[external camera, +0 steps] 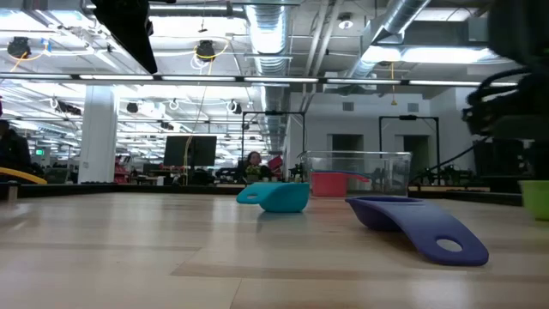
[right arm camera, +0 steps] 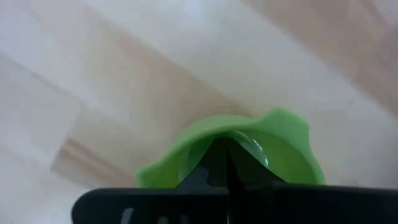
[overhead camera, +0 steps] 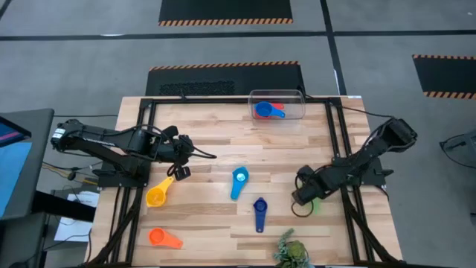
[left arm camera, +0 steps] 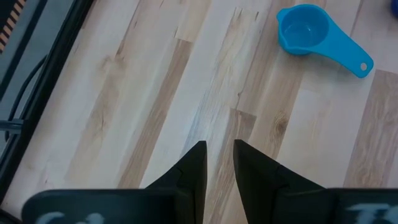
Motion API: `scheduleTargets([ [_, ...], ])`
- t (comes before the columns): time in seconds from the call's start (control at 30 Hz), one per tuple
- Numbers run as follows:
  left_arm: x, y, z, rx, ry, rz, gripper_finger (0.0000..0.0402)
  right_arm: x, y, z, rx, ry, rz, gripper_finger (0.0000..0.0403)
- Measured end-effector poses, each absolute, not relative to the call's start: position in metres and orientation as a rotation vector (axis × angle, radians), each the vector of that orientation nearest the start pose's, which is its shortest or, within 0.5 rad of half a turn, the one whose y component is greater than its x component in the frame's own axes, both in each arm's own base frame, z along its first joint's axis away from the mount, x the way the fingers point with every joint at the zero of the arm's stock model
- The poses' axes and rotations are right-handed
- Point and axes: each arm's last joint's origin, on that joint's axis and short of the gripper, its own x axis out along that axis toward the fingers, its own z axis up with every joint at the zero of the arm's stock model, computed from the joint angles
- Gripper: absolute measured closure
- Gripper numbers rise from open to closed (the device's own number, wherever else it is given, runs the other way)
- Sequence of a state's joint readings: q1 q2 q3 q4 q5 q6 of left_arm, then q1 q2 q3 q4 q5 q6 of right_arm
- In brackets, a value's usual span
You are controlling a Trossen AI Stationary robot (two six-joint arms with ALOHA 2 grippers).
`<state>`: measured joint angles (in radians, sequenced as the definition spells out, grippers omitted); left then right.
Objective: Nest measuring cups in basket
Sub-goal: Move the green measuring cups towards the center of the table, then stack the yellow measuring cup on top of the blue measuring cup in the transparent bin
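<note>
My left gripper (overhead camera: 181, 171) (left arm camera: 219, 149) hangs over bare wood just beyond the yellow measuring cup (overhead camera: 156, 195); its fingers are open by a narrow gap and hold nothing. My right gripper (overhead camera: 301, 199) (right arm camera: 221, 149) is shut on the green measuring cup (overhead camera: 317, 202) (right arm camera: 249, 149) near the table's right side. The light blue cup (overhead camera: 239, 179) (external camera: 274, 196) (left arm camera: 314, 34) and the dark blue cup (overhead camera: 259, 212) (external camera: 416, 225) lie mid-table, and the orange cup (overhead camera: 160, 237) lies near the front left. The clear basket (overhead camera: 296, 112) (external camera: 377, 167) stands at the far edge and holds a red and a blue cup. My right gripper has its shut fingers (right arm camera: 214, 163) at the green cup's bowl, by the rim (right arm camera: 186, 146). The fingers themselves hide the exact place of contact. In the low view the cup (external camera: 536, 199) shows at table level; whether it is lifted clear cannot be told.
A green leafy plant-like object (overhead camera: 290, 249) sits at the near edge, in front of the right gripper. Black frame rails (overhead camera: 141, 149) run along both sides of the table. Open wood lies between the mid-table cups and the basket.
</note>
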<state>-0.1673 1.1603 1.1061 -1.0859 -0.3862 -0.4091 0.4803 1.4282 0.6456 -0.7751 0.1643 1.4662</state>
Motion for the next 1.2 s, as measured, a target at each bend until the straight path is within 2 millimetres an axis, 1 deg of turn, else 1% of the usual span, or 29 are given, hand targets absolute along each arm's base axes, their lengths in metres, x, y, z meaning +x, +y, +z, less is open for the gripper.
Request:
scheduleTargets([
  [0.1, 0.201, -0.023, 0.306, -0.054, 1.032, 0.412, 0.0336, 0.19, 0.075, 0.139, 0.676, 1.244, -0.799, 0.0401],
  [0.2, 0.201, -0.023, 0.306, -0.052, 1.031, 0.414, 0.0336, 0.203, 0.059, 0.139, 0.677, 1.168, -0.788, 0.0401],
  [0.37, 0.201, -0.022, 0.306, -0.049, 1.025, 0.428, 0.0336, 0.225, 0.028, 0.143, 0.668, 1.023, -0.761, 0.0401],
  [0.53, 0.201, -0.022, 0.306, -0.079, 1.018, 0.446, 0.0336, 0.241, -0.003, 0.149, 0.671, 0.888, -0.733, 0.0401],
  [0.63, 0.201, -0.022, 0.306, -0.084, 1.016, 0.45, 0.0336, 0.247, -0.013, 0.155, 0.674, 0.846, -0.734, 0.0401],
  [0.73, 0.201, -0.022, 0.306, -0.084, 1.016, 0.45, 0.0336, 0.258, -0.016, 0.17, 0.674, 0.798, -0.708, 0.0401],
  [0.8, 0.201, -0.023, 0.306, -0.083, 1.021, 0.442, 0.0336, 0.268, -0.013, 0.185, 0.686, 0.769, -0.656, 0.04],
  [0.87, 0.2, -0.023, 0.306, -0.096, 1.044, 0.416, 0.0336, 0.278, -0.004, 0.208, 0.694, 0.731, -0.544, 0.0398],
  [0.9, 0.199, -0.024, 0.305, -0.113, 1.065, 0.401, 0.0336, 0.283, 0.004, 0.222, 0.693, 0.706, -0.48, 0.0397],
  [0.97, 0.194, -0.026, 0.302, -0.176, 1.131, 0.366, 0.0336, 0.287, 0.023, 0.246, 0.666, 0.665, -0.37, 0.0398],
  [1.07, 0.181, -0.037, 0.298, -0.313, 1.285, 0.334, 0.0336, 0.287, 0.057, 0.277, 0.622, 0.605, -0.235, 0.0399],
  [1.13, 0.173, -0.047, 0.294, -0.377, 1.352, 0.343, 0.0336, 0.282, 0.079, 0.288, 0.599, 0.572, -0.204, 0.0398],
  [1.2, 0.163, -0.061, 0.285, -0.443, 1.399, 0.361, 0.0336, 0.276, 0.097, 0.293, 0.601, 0.543, -0.207, 0.0393],
])
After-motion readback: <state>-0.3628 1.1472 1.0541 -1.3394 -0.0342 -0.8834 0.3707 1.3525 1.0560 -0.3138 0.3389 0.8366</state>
